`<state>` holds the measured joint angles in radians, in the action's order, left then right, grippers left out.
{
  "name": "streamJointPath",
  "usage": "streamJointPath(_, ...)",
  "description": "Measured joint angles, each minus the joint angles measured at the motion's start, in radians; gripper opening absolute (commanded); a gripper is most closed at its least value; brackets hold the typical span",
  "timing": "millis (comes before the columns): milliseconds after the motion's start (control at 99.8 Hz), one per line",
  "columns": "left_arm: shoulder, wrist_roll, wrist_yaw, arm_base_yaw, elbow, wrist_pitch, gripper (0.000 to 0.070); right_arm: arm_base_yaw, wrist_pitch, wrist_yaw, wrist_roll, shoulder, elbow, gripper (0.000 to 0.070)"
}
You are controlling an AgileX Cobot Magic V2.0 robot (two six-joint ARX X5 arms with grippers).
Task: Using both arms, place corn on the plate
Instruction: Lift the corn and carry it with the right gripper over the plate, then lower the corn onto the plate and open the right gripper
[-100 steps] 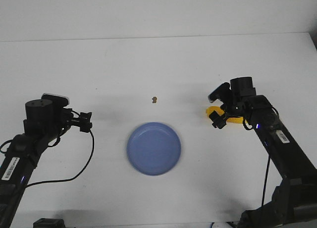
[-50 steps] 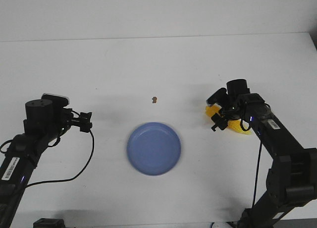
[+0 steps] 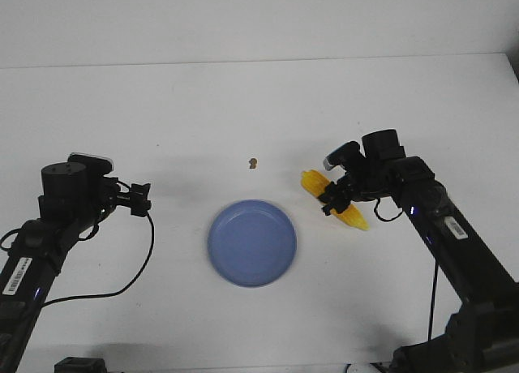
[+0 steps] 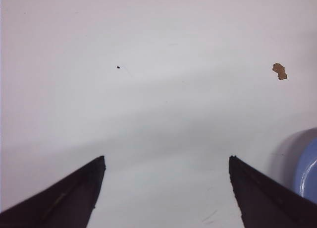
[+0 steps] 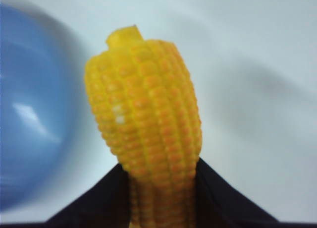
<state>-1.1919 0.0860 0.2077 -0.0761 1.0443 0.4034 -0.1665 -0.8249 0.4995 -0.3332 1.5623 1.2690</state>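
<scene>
Right arm holding the corn beside the plate

The corn (image 3: pixel 334 199) is sitting pinched between the fingers of the right gripper (image 3: pixel 334 199), lying at a slant just to the right of the blue plate (image 3: pixel 252 242) and not touching it. The left gripper (image 3: pixel 143 199) is hovering left of the plate with its fingers (image 4: pixel 69 200) spread wide, gripping nothing. A small brown speck (image 3: pixel 254 161) is lying on the white table (image 3: pixel 243 105) beyond the plate.

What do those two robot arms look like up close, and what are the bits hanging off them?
Both arms are black and jointed. The left arm carries a loose black cable and a white label; its end effector has two pointed black fingers. The right arm has a white label, small blue lights and a grey-white module near the right end effector.
</scene>
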Motion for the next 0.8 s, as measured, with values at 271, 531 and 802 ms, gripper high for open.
streamJointPath(271, 0.0, -0.002, 0.0, 0.0, 0.0, 0.0, 0.0515, -0.232, 0.005, 0.045, 0.092, -0.022, 0.002, 0.0113)
streamJointPath(531, 0.0, -0.002, 0.0, 0.0, 0.0, 0.0, 0.0515, -0.413, 0.137, -0.06, 0.218, -0.003, 0.002, 0.0142)
streamJointPath(802, 0.0, -0.002, 0.0, 0.0, 0.0, 0.0, 0.0515, -0.435, 0.169, -0.087, 0.303, 0.079, 0.002, 0.0147)
